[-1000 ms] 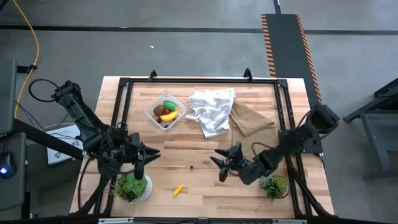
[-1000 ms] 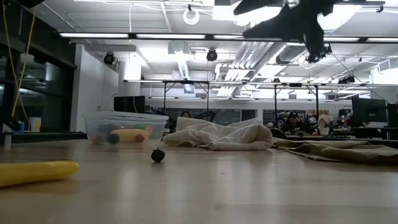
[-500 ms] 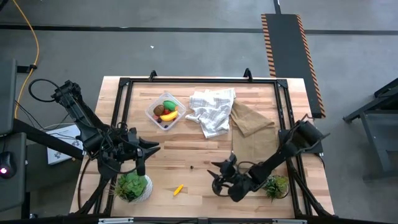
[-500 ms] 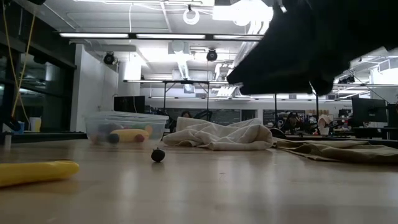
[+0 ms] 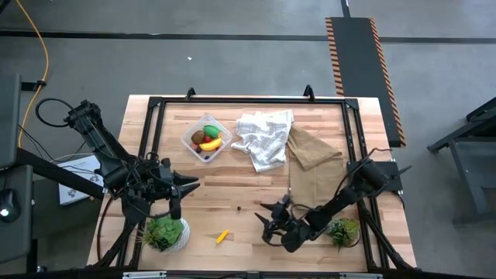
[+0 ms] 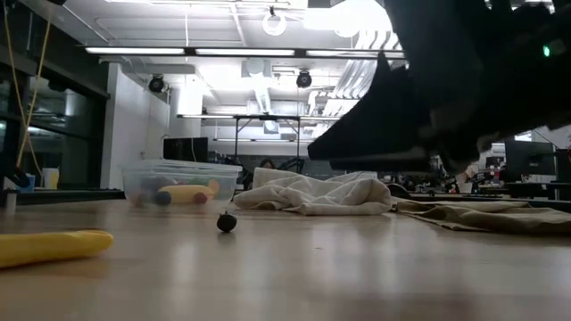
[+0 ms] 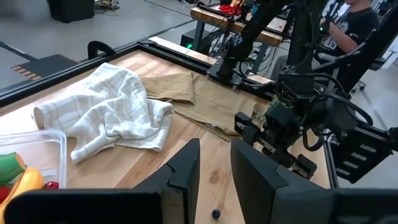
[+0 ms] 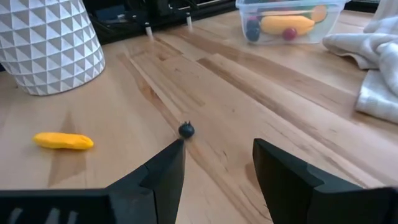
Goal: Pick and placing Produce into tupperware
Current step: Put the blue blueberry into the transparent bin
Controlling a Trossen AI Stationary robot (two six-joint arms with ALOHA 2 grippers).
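While my right gripper (image 5: 269,221) hangs low over the tabletop (image 5: 256,182) with its fingers (image 8: 163,168) apart and nothing between them, the small dark berry (image 8: 186,130) lies on the wood just ahead of the fingertips, a little nearer one finger than the other and clear of both. From above I find the same berry (image 5: 239,208) between my two grippers, nearer the right one. Taking that berry as my landmark: the loose yellow piece (image 5: 222,236) lies on the near side of it, toward the front edge, untouched; the tupperware (image 5: 206,139) sits well beyond it toward the far left part of the tabletop, already holding a yellow piece, a green piece, a brown ball and some red bits. The white checked cloth (image 5: 264,137) and the tan cloth (image 5: 311,149) lie beyond the berry toward the far right.

My left gripper (image 5: 184,187) waits to the berry's left, above the white-potted plant (image 5: 165,232); its fingers (image 7: 181,171) stand only a little apart and hold nothing.

In the low view the right arm (image 6: 446,80) is a dark mass filling the upper right, and I cannot make out its fingers there; the berry (image 6: 227,222) and the yellow piece (image 6: 49,247) show plainly, the latter cut off at the frame edge. The tupperware's contents (image 6: 183,192) blur through the clear wall, so I cannot tell each piece apart. A second plant (image 5: 342,231) is partly covered by the right arm
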